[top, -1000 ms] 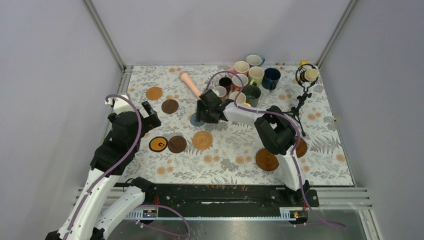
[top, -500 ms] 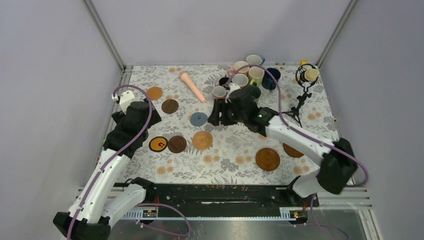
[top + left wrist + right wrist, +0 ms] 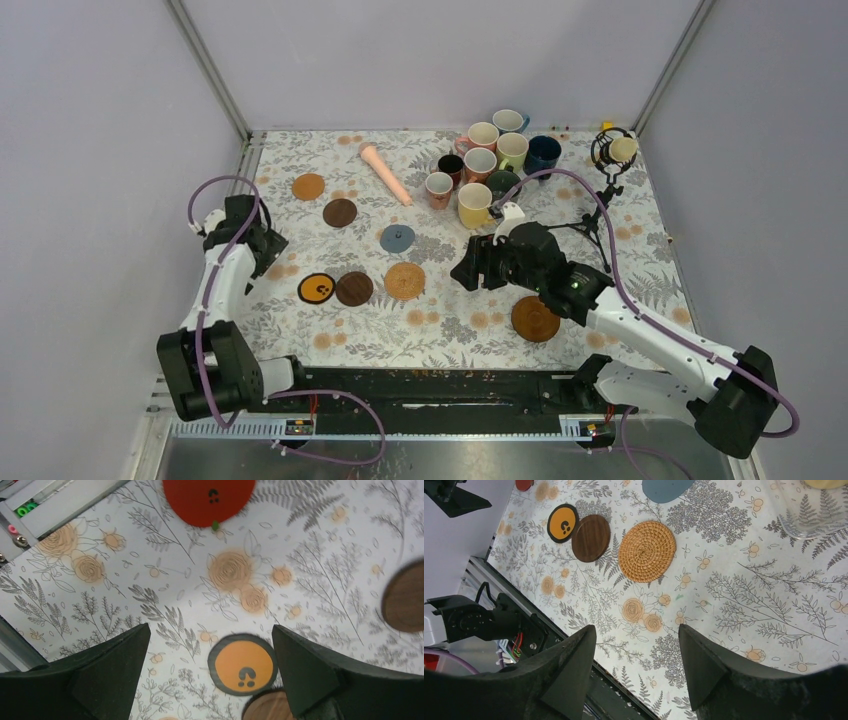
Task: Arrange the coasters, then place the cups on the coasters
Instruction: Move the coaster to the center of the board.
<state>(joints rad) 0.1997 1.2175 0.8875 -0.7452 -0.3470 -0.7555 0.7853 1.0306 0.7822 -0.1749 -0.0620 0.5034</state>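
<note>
Soft even light, faint shadows; wrist view edges look slightly blurred

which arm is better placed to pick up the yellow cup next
Right. The right gripper hangs open and empty close to the yellow cup. The left gripper, also open, sits at the far left near the black and yellow coaster, much farther from that cup.

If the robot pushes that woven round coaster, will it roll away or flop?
Probably neither. The woven coaster lies flat on the tablecloth, so a push would likely just slide it. Its tight coiled weave looks fairly stiff, perhaps bending slightly when lifted. It looks thin and probably light.
</note>
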